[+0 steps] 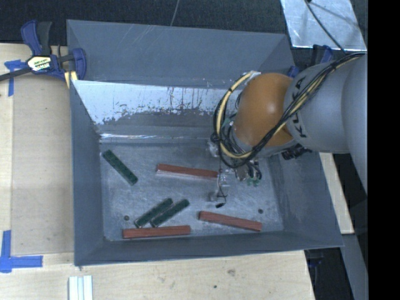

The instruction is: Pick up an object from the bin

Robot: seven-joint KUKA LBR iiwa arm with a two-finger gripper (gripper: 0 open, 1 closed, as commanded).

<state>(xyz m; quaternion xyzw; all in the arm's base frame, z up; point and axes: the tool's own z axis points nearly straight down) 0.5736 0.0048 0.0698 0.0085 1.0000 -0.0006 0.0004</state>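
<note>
Grey bin [84, 186] walls sloped down to a floor strewn with flat sticks, some red-brown and some dark green. The gripper [220, 194] hung low, right of centre, at the right end of the upper red-brown stick [186, 172]. Whether it was open or closed could not be told.

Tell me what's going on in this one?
The robot arm reaches into the grey bin from the right. Its claw is down near the floor, at the right end of a red-brown stick lying mid-bin. Whether it has hold of that stick I cannot tell. Two more red-brown sticks lie along the front, with a pair of dark green sticks and a single green one further left.
</note>
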